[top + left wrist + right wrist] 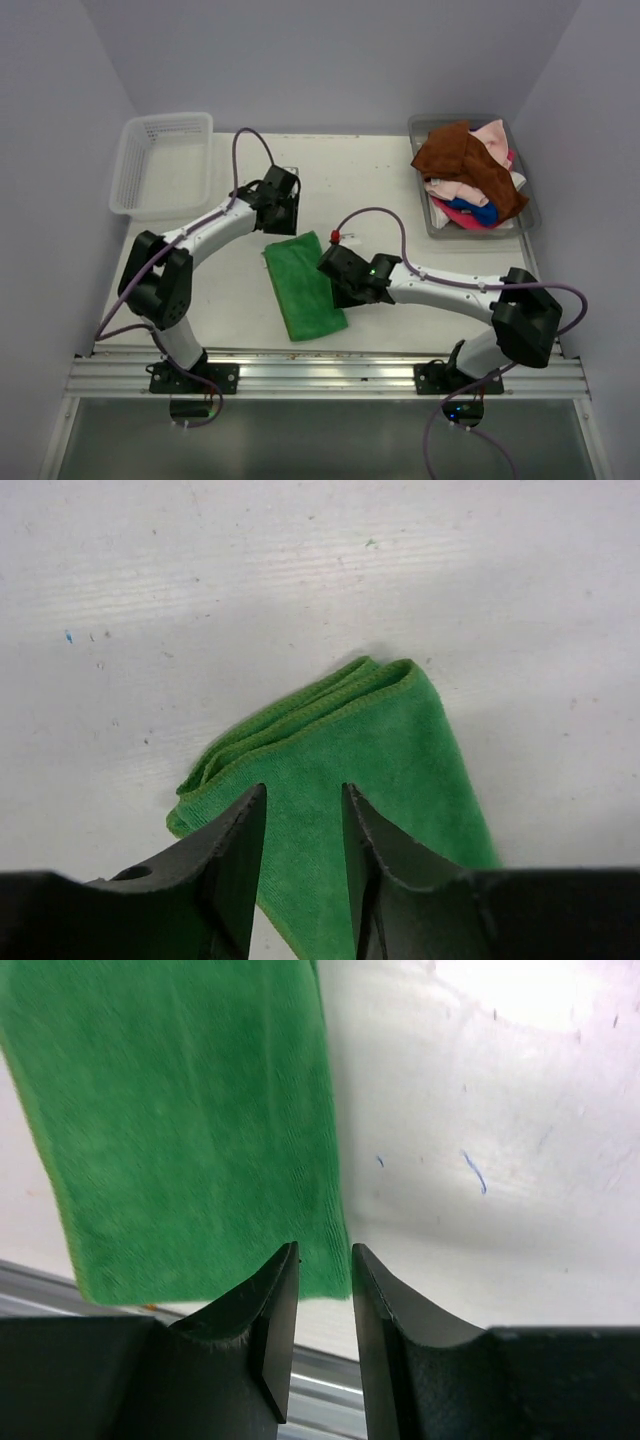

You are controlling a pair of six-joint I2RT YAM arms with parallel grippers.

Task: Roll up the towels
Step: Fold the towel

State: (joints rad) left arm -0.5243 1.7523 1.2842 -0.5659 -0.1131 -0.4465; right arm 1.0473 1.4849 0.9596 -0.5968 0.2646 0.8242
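Nearest to the arm bases, the green towel (303,285) is laid on the counter (390,180) as a long folded strip, with its short near end close to the front edge at 6 o'clock. It is judged to be folded flat in this way so that it can be rolled from one end.

The right fingers (331,267) are placed at the long edge of the strip, at 3 o'clock. They are parted by a narrow gap and nothing is held. The cloth edge lies just beside one fingertip, between the two.

Farther on, the left fingers (285,220) are hung over the far end at 12 o'clock. They are parted a little wider and are also empty. The folded corner, with its layered hems, is seen just ahead of the tips. This end is judged to be where the roll would be started.

Farthest, at 2 o'clock, a brown towel (462,160) is heaped with pink and blue ones in the grey tray (418,126). At 10 o'clock a white mesh basket (165,165) is stood.
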